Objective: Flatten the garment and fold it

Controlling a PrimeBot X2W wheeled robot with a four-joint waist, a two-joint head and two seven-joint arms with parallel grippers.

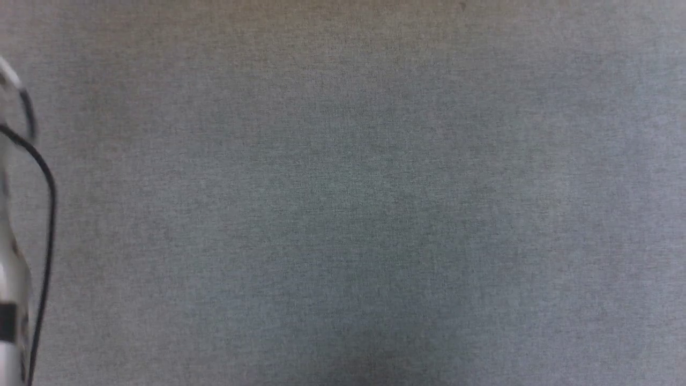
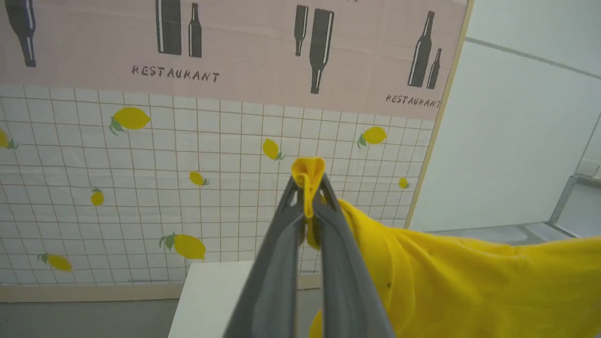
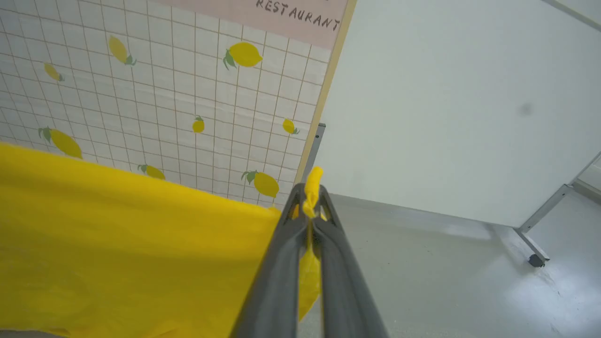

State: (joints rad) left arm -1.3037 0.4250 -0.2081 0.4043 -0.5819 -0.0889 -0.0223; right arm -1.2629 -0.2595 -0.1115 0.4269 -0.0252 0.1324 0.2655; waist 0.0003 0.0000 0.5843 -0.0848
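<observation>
Hanging bright yellow garment (image 2: pixel 469 281), wrinkled, corners bunched between jaws

Bright yellow garment (image 2: pixel 469 281) hangs spread — bunched edge pinched at each end.

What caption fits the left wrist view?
Left gripper, jaws shut on a bunched fold of the yellow garment, before a lemon-print wall.

- This is looking like a staged test room dressed up as a restaurant kitchen.
- A printed backdrop (image 2: pixel 211 155) is hanging from nine to twelve o'clock in the left wrist view, showing "RESTAURANT" lettering (image 2: pixel 175 73), bottle silhouettes (image 2: pixel 320 44) and lemons (image 2: pixel 131 117) on drawn tiles.
- In the right wrist view, a plain white partition (image 3: pixel 446 117) is standing at two o'clock, its castered foot (image 3: pixel 535 259) resting on the bare grey floor (image 3: pixel 422 281) at four o'clock.
</observation>
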